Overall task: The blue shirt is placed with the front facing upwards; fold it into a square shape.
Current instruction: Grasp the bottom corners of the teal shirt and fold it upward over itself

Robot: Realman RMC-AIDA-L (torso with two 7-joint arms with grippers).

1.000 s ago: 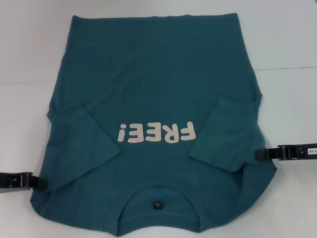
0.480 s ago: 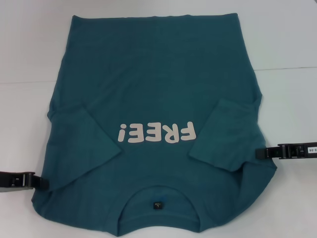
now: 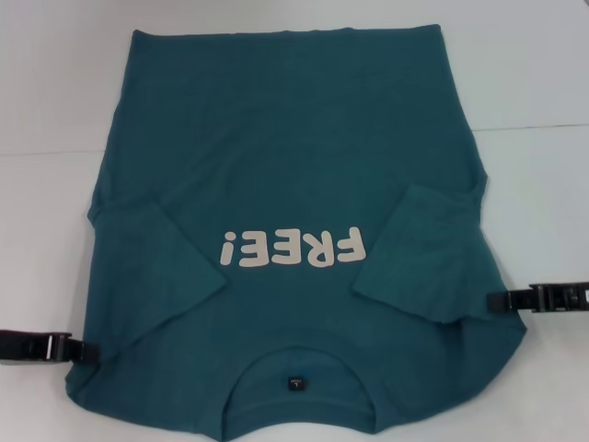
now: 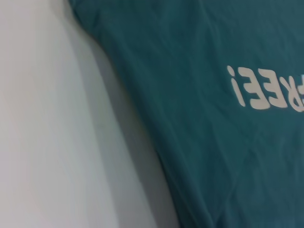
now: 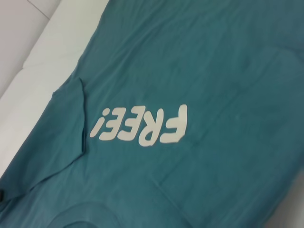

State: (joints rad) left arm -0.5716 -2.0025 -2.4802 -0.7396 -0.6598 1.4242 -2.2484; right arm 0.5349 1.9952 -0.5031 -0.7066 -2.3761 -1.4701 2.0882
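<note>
The blue shirt lies flat, front up, on the white table. Its collar and black label are nearest me, and the pale "FREE!" print reads upside down. Both short sleeves are folded inward over the chest. My left gripper sits low at the shirt's left shoulder edge. At the right shoulder edge is my right gripper. The left wrist view shows the shirt and its print beside bare table. The shirt and its print also fill the right wrist view.
White tabletop surrounds the shirt on the left, right and far sides. A faint seam line crosses the table behind the shirt's middle. The shirt's collar end reaches the near edge of the head view.
Both grippers have slid a little toward me and to the right along the shirt's sides. The shirt's near corners have shifted slightly to the right.
</note>
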